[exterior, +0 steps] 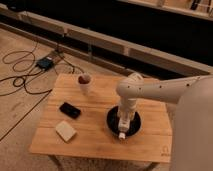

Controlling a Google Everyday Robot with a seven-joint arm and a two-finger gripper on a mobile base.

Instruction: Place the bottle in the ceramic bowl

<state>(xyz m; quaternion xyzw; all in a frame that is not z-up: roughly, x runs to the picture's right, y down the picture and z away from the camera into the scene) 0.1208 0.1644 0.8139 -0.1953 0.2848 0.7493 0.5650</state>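
Gripper [123,126] low over bowl [113,121], bottle [122,134] at near rim. Jaws: cannot tell. Release, retreat left.

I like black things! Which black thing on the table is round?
The ceramic bowl, under the robot's hand. It is round and glossy; the black phone, lying further left, is a flat rectangle.

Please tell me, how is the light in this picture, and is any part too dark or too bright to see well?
Camera view: warm, dim light; the wooden table is evenly lit, with no strong glare. The back wall is nearly black. The black bowl shows little detail inside. The white arm is the brightest part; the gripper over the bowl and the bottle blend together, pale against the dark dish.
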